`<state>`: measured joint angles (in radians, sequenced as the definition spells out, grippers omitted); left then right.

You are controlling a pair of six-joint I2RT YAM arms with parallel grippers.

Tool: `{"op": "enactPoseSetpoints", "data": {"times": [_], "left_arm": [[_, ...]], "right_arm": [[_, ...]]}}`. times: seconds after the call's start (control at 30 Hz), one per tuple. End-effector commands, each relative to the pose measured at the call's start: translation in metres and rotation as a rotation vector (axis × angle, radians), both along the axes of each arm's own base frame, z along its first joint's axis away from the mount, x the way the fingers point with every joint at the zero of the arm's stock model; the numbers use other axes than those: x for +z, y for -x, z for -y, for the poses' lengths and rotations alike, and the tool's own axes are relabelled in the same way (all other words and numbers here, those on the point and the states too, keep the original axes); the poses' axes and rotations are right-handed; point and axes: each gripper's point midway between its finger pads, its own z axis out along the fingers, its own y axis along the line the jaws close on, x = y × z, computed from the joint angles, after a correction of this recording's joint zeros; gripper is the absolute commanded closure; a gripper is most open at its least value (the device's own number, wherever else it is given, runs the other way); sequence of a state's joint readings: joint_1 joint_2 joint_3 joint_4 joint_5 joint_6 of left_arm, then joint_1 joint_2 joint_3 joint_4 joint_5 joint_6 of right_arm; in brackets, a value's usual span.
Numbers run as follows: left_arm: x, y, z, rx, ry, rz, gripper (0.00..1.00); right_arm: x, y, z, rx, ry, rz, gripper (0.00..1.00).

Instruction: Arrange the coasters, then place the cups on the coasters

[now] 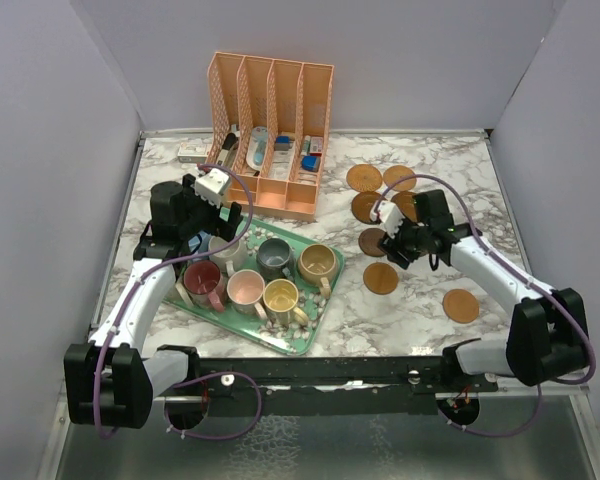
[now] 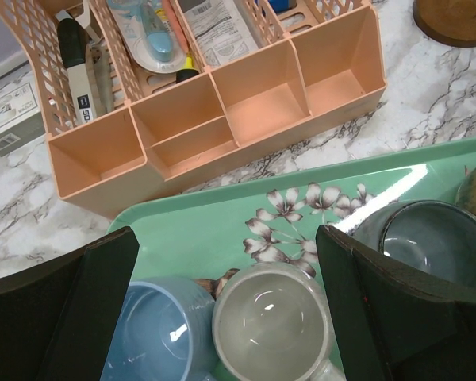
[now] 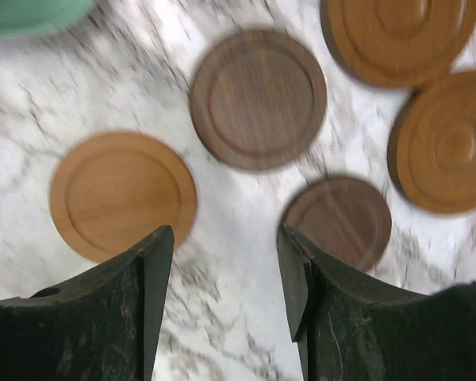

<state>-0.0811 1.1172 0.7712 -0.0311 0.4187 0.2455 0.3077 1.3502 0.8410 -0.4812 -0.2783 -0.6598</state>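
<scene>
Right gripper (image 3: 226, 238), jaws parted and empty above the marble table (image 3: 222, 333), with a light coaster (image 3: 123, 194) just beyond its left finger and a dark coaster (image 3: 339, 220) just beyond its right; left gripper (image 2: 226, 234) spread wide over the blue cup (image 2: 155, 333) and cream cup (image 2: 274, 325) on the green tray (image 2: 206, 230).

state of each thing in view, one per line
green floral tray, flat, loaded
small ceramic mugs, upright on tray
round wooden coasters, flat, bare, scattered
left gripper, open, empty, over mugs
right gripper, open, empty, over coasters
peach plastic organiser, front compartments empty
</scene>
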Motion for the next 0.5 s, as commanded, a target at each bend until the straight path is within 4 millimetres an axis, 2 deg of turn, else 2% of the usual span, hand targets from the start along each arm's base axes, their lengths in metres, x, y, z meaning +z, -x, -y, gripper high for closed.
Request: {"op": "enactPoseSetpoints", "data": {"times": [0.0,0.13,0.27,0.47], "left_arm": [[0.013,0.004,0.007,-0.040,0.015,0.044,0.01],[0.016,0.005,0.007,-0.042,0.012,0.054,0.01],[0.018,0.006,0.008,-0.051,0.007,0.060,0.01],[0.018,0.007,0.008,-0.059,-0.005,0.063,0.01]], "right_arm": [[-0.009,0.026,0.049,-0.074,0.062,-0.080,0.44],[-0.008,0.039,0.094,-0.150,0.080,-0.096,0.44],[-0.017,0.054,0.136,-0.223,0.116,-0.143,0.44],[-0.040,0.078,0.173,-0.276,0.173,-0.232,0.44]]}}
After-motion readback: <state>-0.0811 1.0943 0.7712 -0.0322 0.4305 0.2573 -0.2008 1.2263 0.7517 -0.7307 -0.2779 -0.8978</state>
